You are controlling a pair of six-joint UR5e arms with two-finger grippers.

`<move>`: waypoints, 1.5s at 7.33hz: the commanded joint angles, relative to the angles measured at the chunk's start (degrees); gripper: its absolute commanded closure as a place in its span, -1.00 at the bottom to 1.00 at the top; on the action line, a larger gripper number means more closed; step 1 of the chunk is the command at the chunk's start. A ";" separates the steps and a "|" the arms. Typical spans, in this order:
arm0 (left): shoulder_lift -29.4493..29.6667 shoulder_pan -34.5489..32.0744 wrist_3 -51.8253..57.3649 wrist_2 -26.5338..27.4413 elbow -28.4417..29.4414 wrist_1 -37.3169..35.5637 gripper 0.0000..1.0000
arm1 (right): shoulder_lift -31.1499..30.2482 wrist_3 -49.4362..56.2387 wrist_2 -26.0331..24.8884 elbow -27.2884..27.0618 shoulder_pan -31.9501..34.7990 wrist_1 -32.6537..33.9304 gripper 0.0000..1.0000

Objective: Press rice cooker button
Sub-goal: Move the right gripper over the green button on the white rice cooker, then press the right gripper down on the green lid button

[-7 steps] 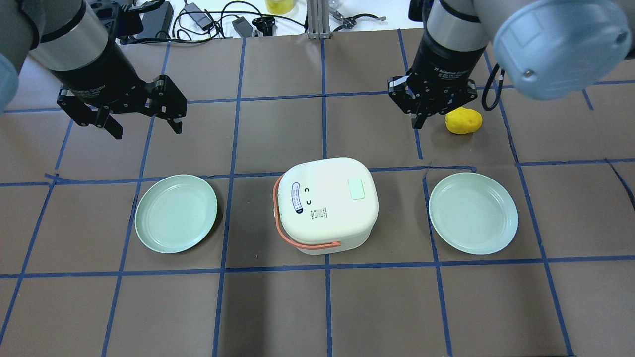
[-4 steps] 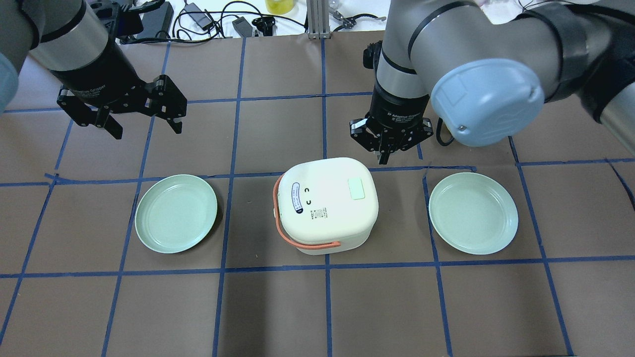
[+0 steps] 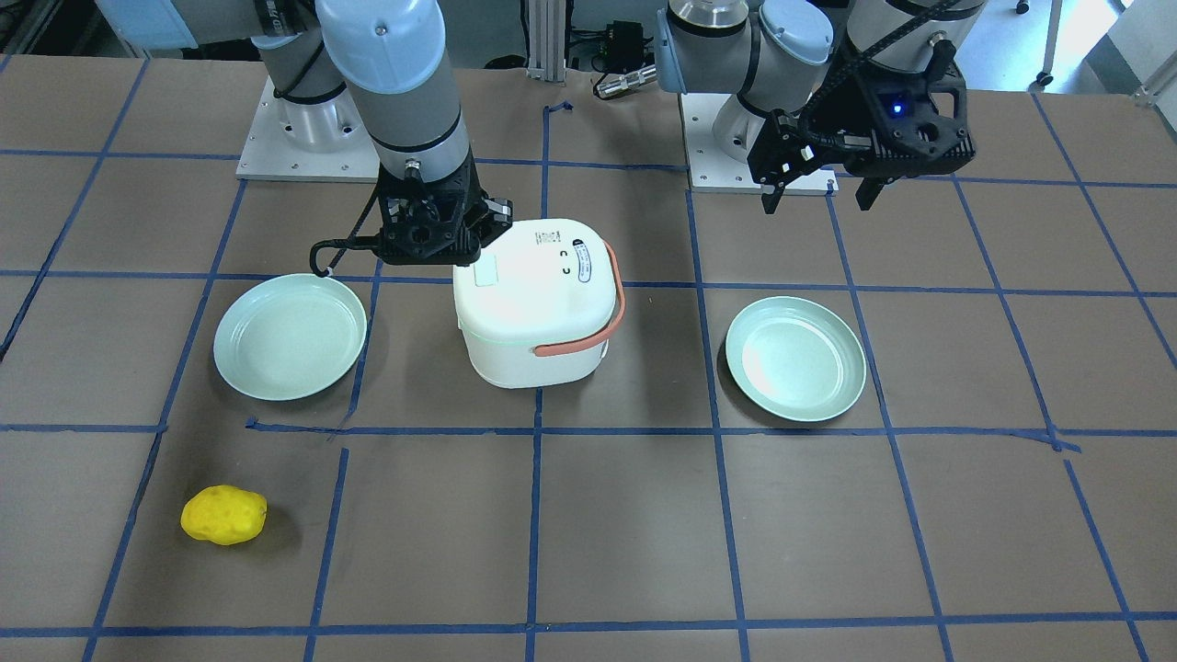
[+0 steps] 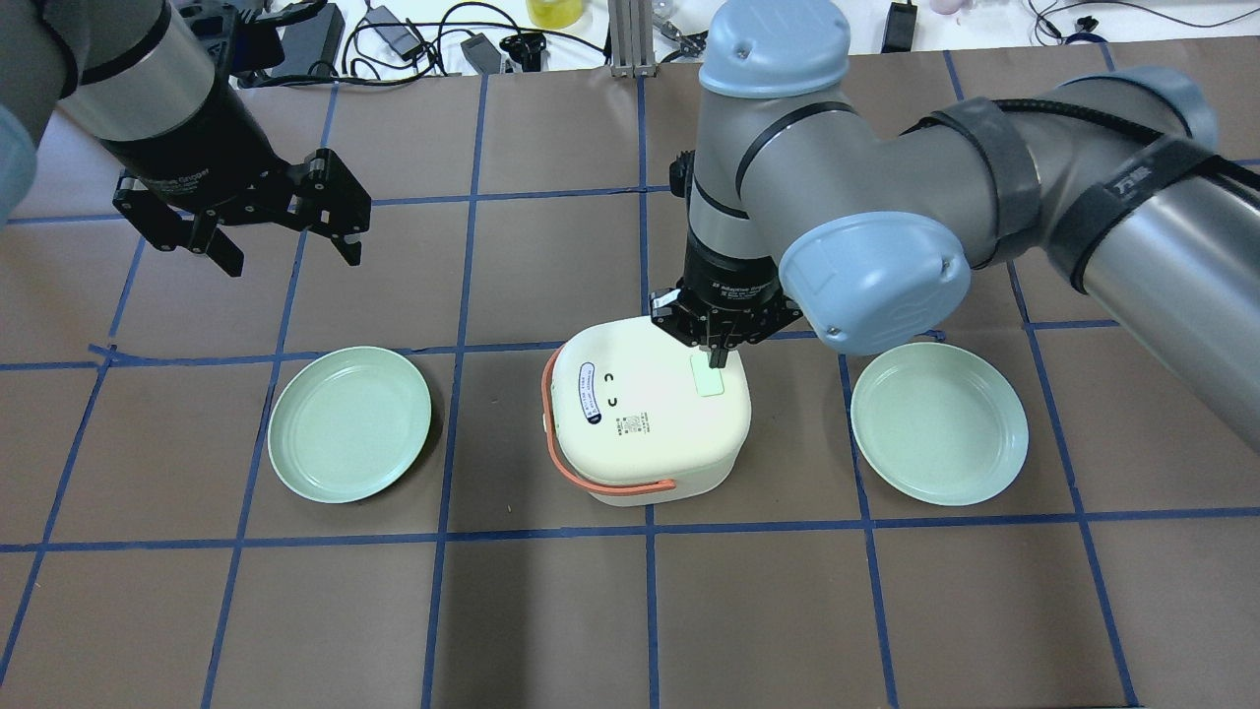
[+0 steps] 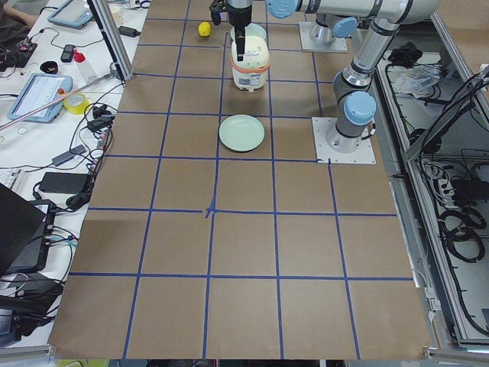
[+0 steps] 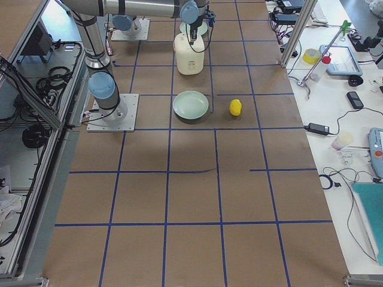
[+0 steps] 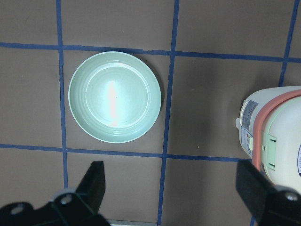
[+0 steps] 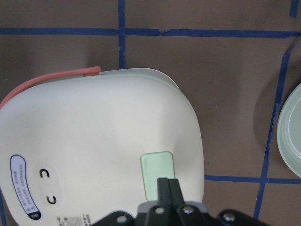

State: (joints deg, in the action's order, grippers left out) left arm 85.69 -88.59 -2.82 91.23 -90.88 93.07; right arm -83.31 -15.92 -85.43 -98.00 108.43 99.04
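The white rice cooker point(image 4: 645, 423) with an orange handle stands mid-table, also in the front view point(image 3: 538, 313). Its pale mint button point(image 4: 709, 381) sits on the lid's right part, clear in the right wrist view point(image 8: 157, 170). My right gripper point(image 4: 716, 356) is shut, pointing straight down. Its tips point(image 8: 168, 184) are over the button's far edge; I cannot tell whether they touch it. My left gripper point(image 4: 290, 258) is open and empty, held above the table far to the left of the cooker, and also shows in the front view point(image 3: 818, 202).
A pale green plate point(image 4: 349, 423) lies left of the cooker and another point(image 4: 938, 423) lies right of it. A yellow lumpy object point(image 3: 223, 515) lies on the table beyond the right plate, hidden by my right arm in the overhead view. Cables and gear line the far edge.
My right arm has swung from beside the yellow object toward the cooker and down, so its shut gripper is now over the button. The left arm has not moved.
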 commanded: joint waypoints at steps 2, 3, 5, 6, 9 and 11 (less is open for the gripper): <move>0.00 0.00 -0.08 0.00 0.00 0.00 -1.00 | 0.17 0.10 0.00 -1.58 0.73 1.07 1.00; 0.00 0.00 -0.08 0.00 0.00 0.00 -1.00 | 0.25 0.19 0.00 -1.58 0.73 1.16 1.00; 0.00 0.00 0.01 0.00 0.00 0.00 -1.00 | 1.21 0.54 -0.08 -1.58 0.73 1.94 1.00; 0.00 0.00 -0.08 0.00 0.00 0.00 -1.00 | 1.39 0.54 -0.17 -1.58 0.73 2.30 0.99; 0.00 0.00 0.01 0.00 0.00 0.00 -1.00 | 0.87 -0.25 -1.13 -0.45 0.64 2.04 0.02; 0.00 0.00 0.01 0.00 0.00 0.00 -1.00 | -1.06 -0.52 -2.71 2.97 0.12 -1.10 -1.00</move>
State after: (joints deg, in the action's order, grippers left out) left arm 85.69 -88.60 -2.85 91.23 -90.88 93.08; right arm -83.23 -16.33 -86.98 -97.23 108.92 100.21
